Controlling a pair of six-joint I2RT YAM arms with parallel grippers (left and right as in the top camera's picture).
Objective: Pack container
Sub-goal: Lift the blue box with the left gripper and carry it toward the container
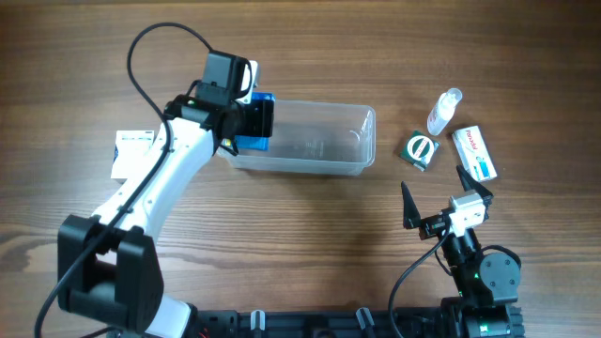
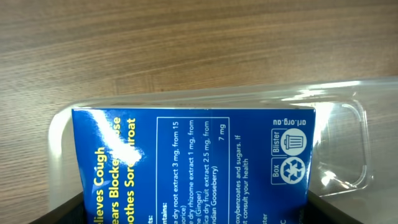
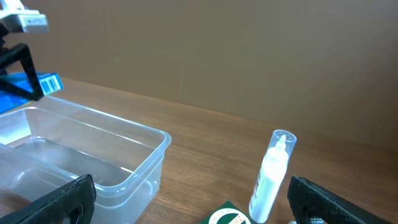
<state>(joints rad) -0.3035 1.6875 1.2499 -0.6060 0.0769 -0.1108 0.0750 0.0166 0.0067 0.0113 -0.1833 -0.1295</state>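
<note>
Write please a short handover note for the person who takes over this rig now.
Left gripper: shut on the blue box, at the container's left end, not yet released.
Right gripper: open, empty, raised on the right.
Container otherwise looks empty.
Left to pack: small bottle, green box and white box right of it; white packet under the left arm.
</note>
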